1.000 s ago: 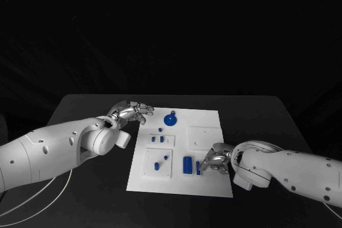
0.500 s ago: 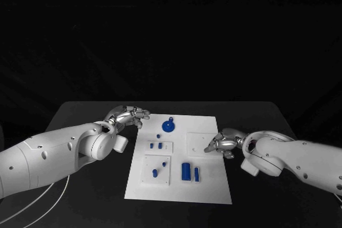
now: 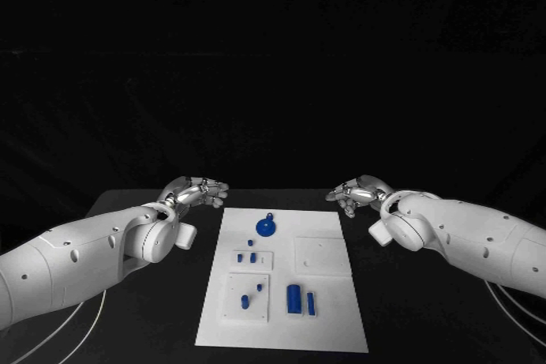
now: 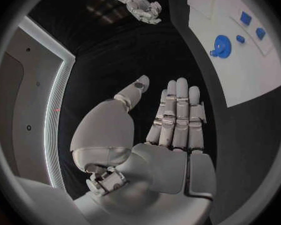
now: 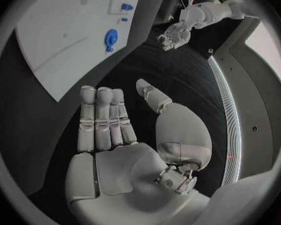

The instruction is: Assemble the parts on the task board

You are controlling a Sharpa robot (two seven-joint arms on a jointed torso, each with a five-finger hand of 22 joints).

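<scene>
Left hand (image 3: 196, 192) and right hand (image 3: 355, 196): hovering empty, fingers extended, off the far corners of the task board (image 3: 330, 324), lying mid-counter (image 3: 136, 214). Blue parts (image 3: 265, 227) resting on the board, some apparently seated, others loose; assembly seemingly unfinished.

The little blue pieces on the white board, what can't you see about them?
- Blue parts, head view: too small to tell their shapes or whether they sit in holes.
- Task board, left wrist view: cut off by the circle's rim.
- Task board, right wrist view: the near end runs off the rim.
</scene>
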